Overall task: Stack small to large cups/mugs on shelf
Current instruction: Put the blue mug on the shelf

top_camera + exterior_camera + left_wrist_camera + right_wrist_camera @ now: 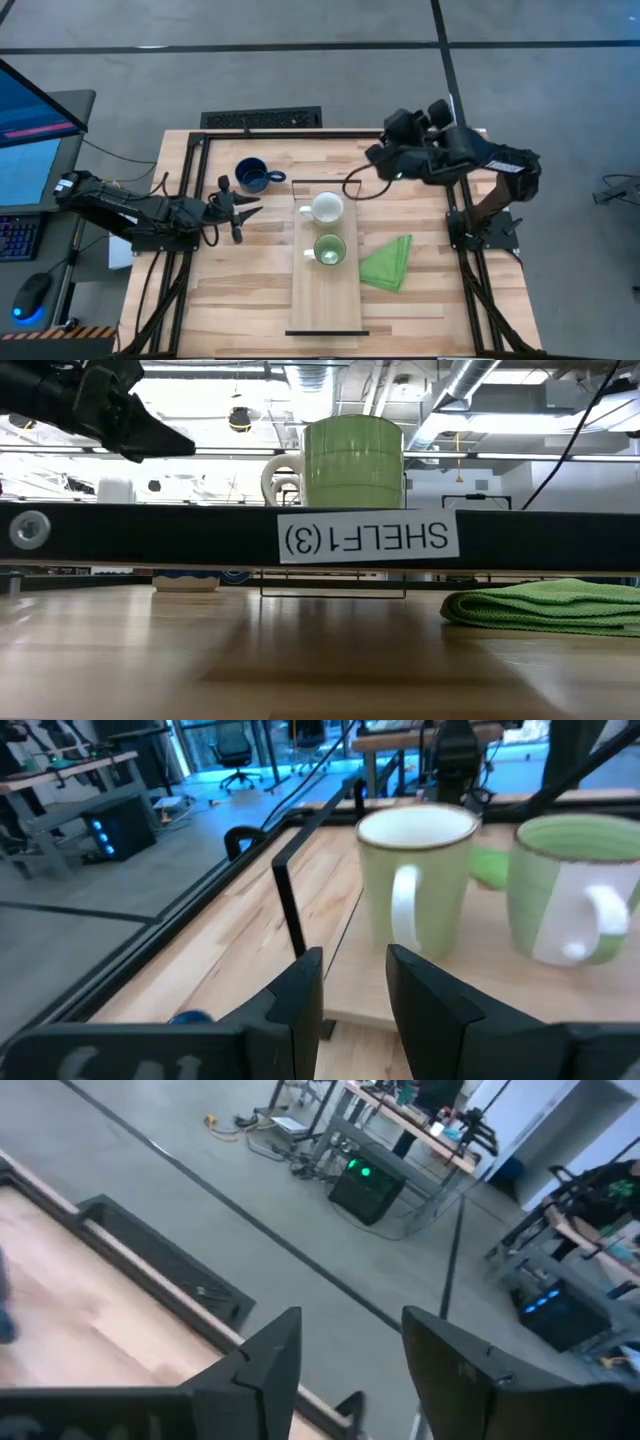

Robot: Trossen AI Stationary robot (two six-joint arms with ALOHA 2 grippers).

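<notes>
Overhead and level views of the table. The shelf (326, 300), a long pale plank, runs near-to-far across the table's middle. On it stand the white mug (326, 208), at the far part, and the green mug (329, 249) just nearer, close together but apart. The blue mug (251, 176) stands on the tabletop (230, 280), to the far left of the shelf. The left gripper (240, 208) hangs left of the shelf, just nearer than the blue mug, its fingers (300, 995) set narrowly apart and holding nothing. The right gripper (386, 160) hangs above the table's far right part, open and empty. A folded green cloth (388, 263) lies right of the shelf.
</notes>
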